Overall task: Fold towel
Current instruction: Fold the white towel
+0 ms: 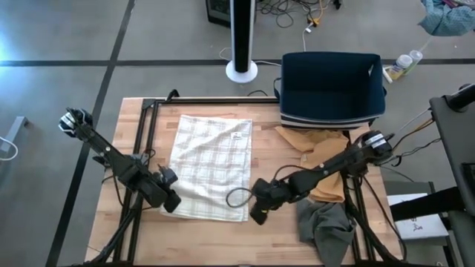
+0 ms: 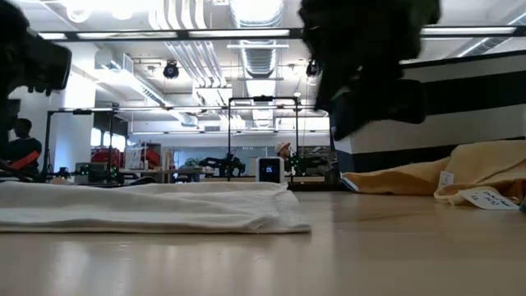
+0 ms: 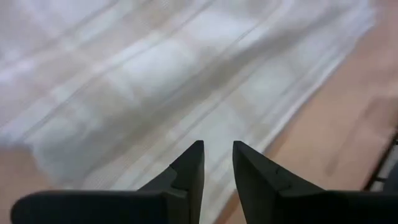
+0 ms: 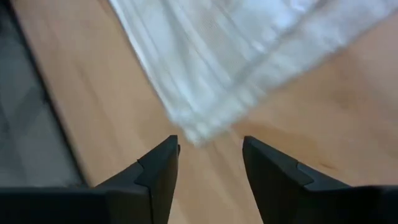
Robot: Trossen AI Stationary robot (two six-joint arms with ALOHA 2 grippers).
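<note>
Checked towel (image 1: 211, 167) laid flat on the wooden table (image 1: 223, 241).
Its near corners are flanked by both grippers: left gripper (image 3: 217, 163) narrowly parted, right gripper (image 4: 210, 155) opened wider, nothing held.

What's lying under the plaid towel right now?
The plaid towel lies flat on the wooden table, which shows bare all around it. No bulge suggests anything beneath, though the covered tabletop cannot be seen. Both grippers, left and right, stand open at its near corners.
</note>
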